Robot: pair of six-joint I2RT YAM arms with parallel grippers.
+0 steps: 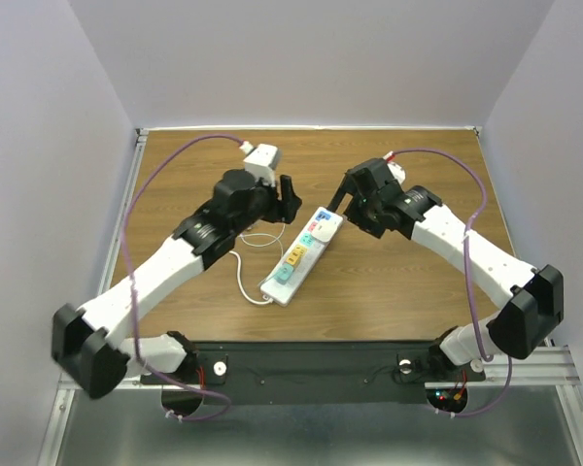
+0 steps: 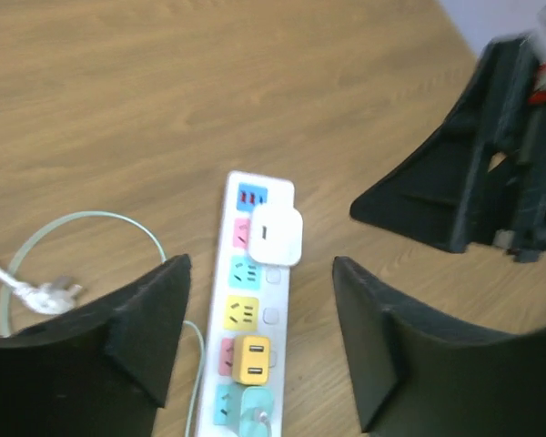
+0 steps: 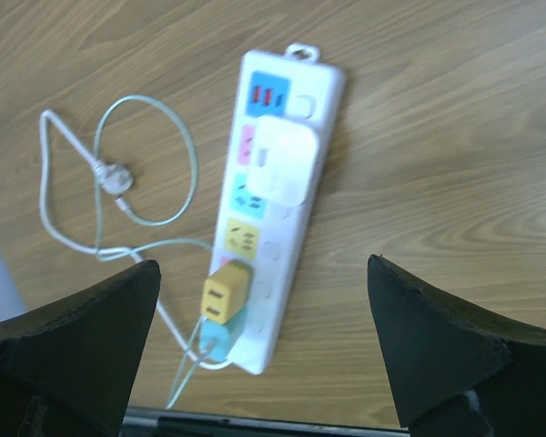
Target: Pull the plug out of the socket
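The socket, a long white power strip (image 1: pixel 300 256), lies slanted at the table's middle. It carries a white plug (image 2: pixel 275 234) near its far end, and a yellow USB plug (image 2: pixel 251 358) and a cyan plug (image 2: pixel 252 411) near its near end. The right wrist view shows the strip (image 3: pixel 296 246) with the white plug (image 3: pixel 282 168), yellow plug (image 3: pixel 226 293) and cyan plug (image 3: pixel 214 341). My left gripper (image 1: pixel 289 197) is open and empty above the strip's far end, to its left (image 2: pixel 259 273). My right gripper (image 1: pixel 342 194) is open and empty above that end, to its right (image 3: pixel 264 269).
The strip's thin white cord (image 1: pixel 243 267) loops on the wood to its left, ending in a loose plug (image 3: pixel 114 177). The right gripper's black body (image 2: pixel 491 182) shows close in the left wrist view. White walls enclose the table on three sides.
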